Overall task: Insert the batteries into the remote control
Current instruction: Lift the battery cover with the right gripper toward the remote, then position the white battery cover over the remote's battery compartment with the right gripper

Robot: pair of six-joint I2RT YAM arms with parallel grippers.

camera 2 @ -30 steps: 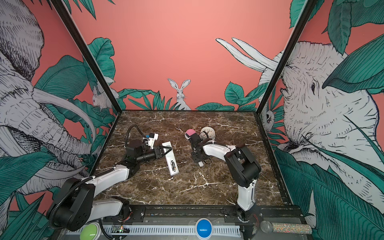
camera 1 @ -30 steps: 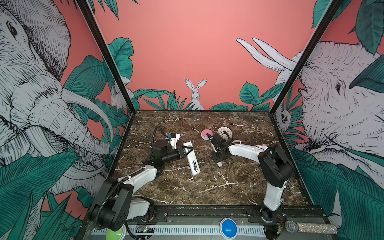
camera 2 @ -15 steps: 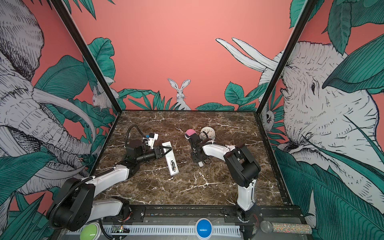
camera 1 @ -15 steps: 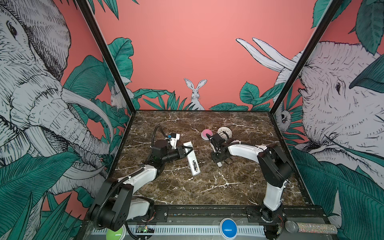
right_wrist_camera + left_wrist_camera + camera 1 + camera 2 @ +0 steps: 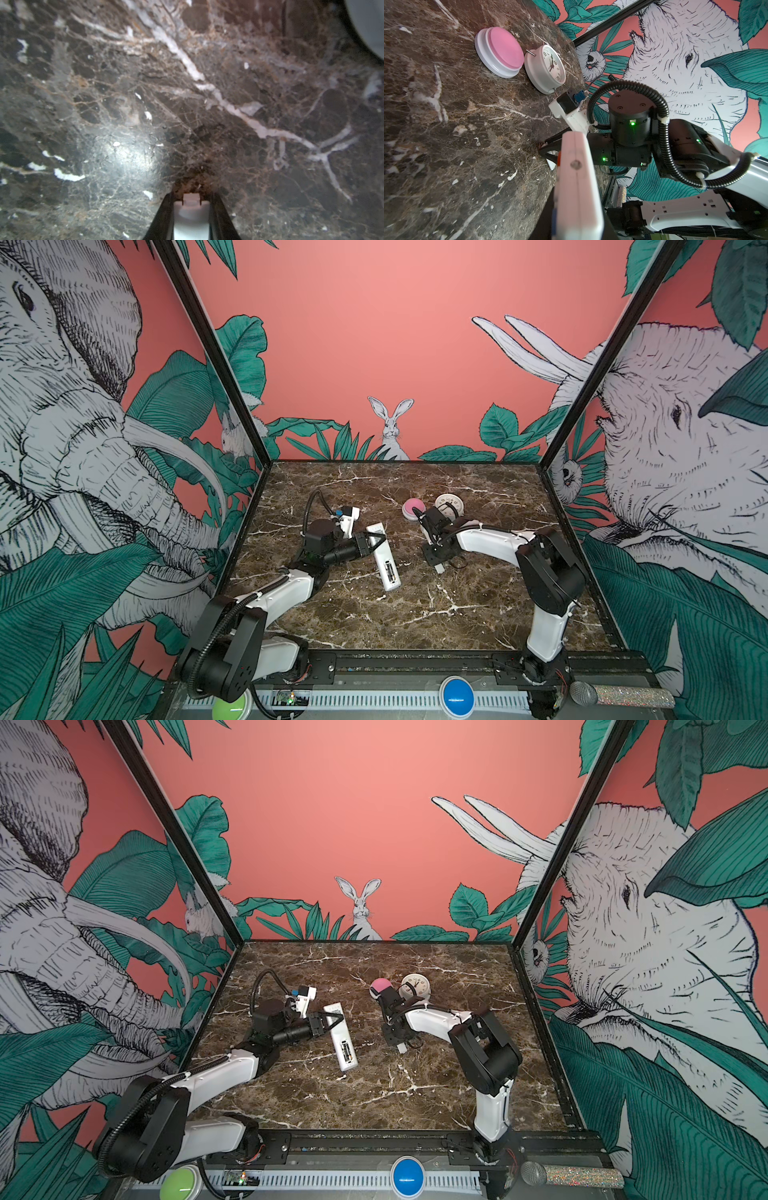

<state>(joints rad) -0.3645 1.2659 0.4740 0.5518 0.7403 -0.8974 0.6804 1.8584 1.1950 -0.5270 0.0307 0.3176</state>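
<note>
The white remote control (image 5: 384, 558) (image 5: 341, 1042) is held in the air, back up, left of the table's middle. A dark rectangular recess (image 5: 390, 571) is open near its front end. I cannot tell whether batteries sit in it, and no loose batteries show. My left gripper (image 5: 376, 540) (image 5: 577, 207) is shut across the remote's far end; the left wrist view shows the remote (image 5: 575, 166) edge-on. My right gripper (image 5: 436, 562) (image 5: 191, 199) points down at the table, shut on a small white cover piece (image 5: 191, 216) (image 5: 402, 1049) with a tab.
A pink dome button (image 5: 412, 506) and a round white clock (image 5: 449, 502) stand close behind the right gripper. On the front rail are a green button (image 5: 232, 709), a blue button (image 5: 456, 694) and a glittery microphone (image 5: 619, 695). Picture walls enclose three sides.
The right gripper's jaws have drawn in on the white cover piece. Neither arm nor the remote has visibly shifted.
</note>
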